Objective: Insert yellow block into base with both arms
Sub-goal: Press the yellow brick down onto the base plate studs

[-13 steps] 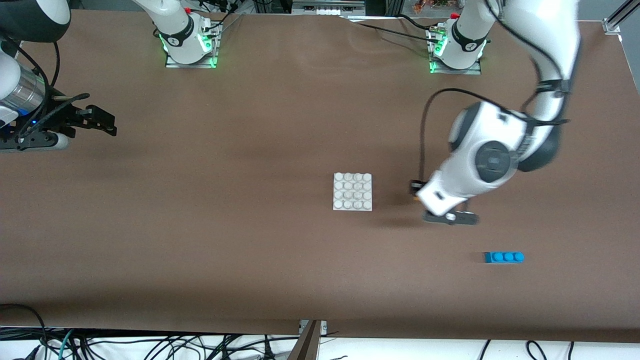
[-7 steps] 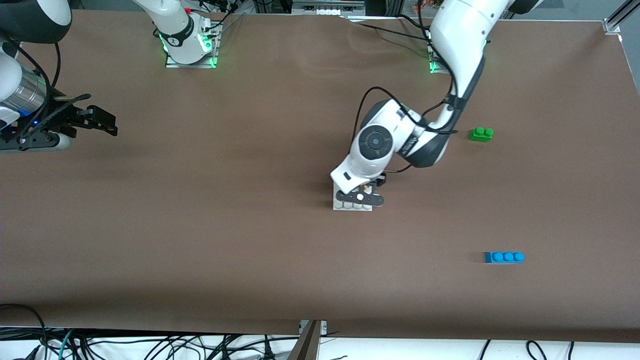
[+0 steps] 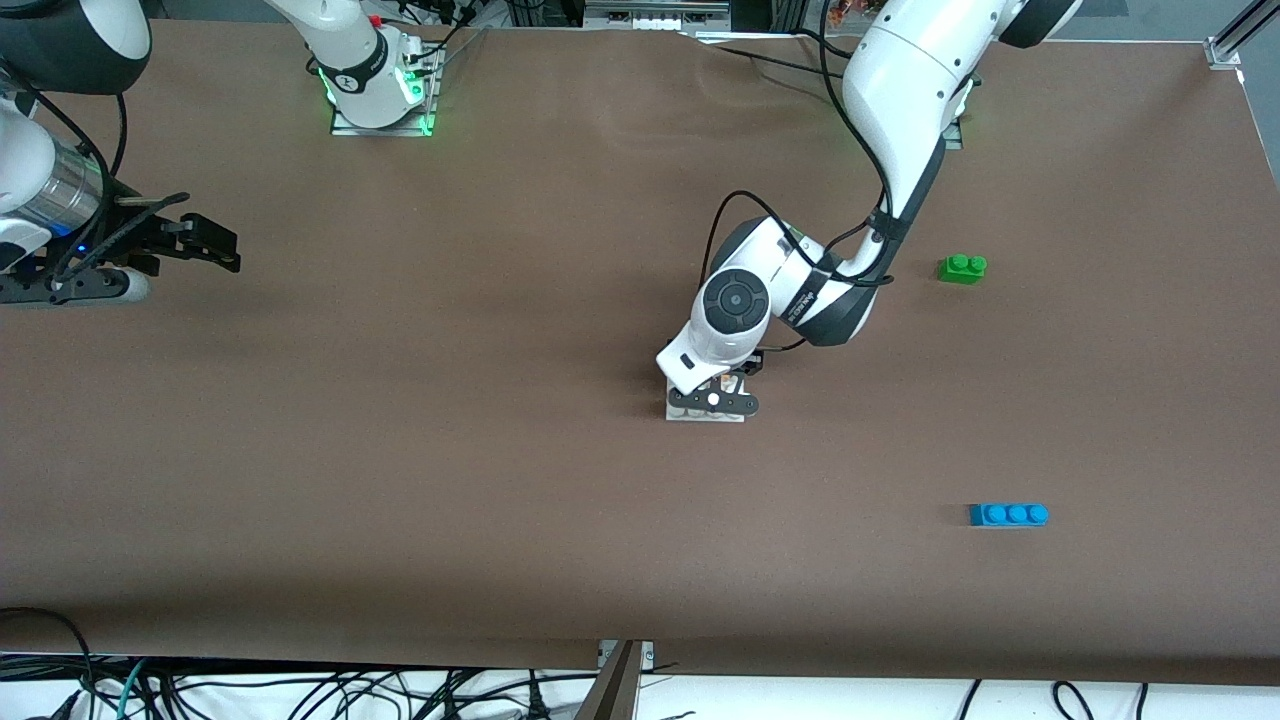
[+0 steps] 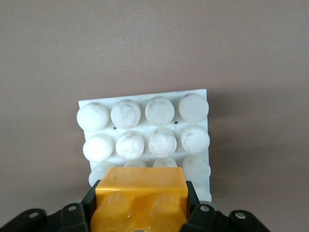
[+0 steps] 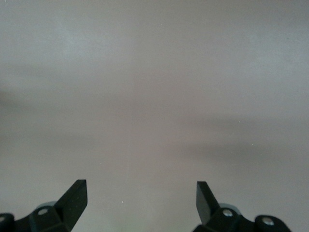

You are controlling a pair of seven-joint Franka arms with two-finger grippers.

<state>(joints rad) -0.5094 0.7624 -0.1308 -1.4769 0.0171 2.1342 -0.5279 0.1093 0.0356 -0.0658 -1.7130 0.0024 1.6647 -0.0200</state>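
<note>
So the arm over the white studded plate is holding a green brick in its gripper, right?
Not quite: the brick is yellow, not green. The left wrist view shows the left gripper shut on the yellow block over the white base. The green brick lies apart on the table.

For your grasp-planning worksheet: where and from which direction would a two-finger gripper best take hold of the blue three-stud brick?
Come straight down and close across the blue brick at its middle stud, gripping its two long flat sides. It lies flat, studs up, alone on the table, so its narrow width probably suits the fingers best.
</note>
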